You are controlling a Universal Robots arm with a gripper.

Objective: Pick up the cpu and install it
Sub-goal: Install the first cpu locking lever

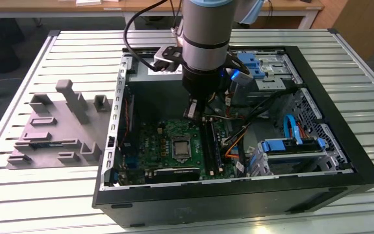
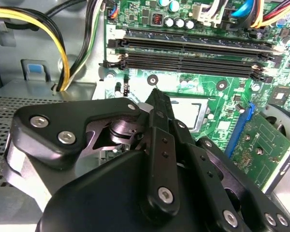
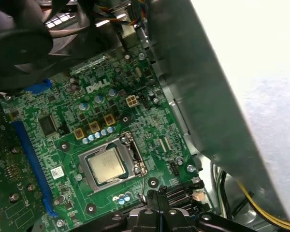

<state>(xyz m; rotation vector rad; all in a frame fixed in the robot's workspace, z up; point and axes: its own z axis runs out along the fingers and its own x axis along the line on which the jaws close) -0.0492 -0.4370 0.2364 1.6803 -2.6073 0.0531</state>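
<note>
Black two-fingered gripper (image 2: pixel 155 92), jaws pressed together and holding nothing, is hovering above the green motherboard (image 3: pixel 150 121) — the small square silvery-topped cpu (image 3: pixel 106 165) is lying seated in its socket; whether its latch is closed cannot be told

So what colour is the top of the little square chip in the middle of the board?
The cpu has a pale silvery top; it sits in the socket on the green board, clearest in the first wrist view.
</note>
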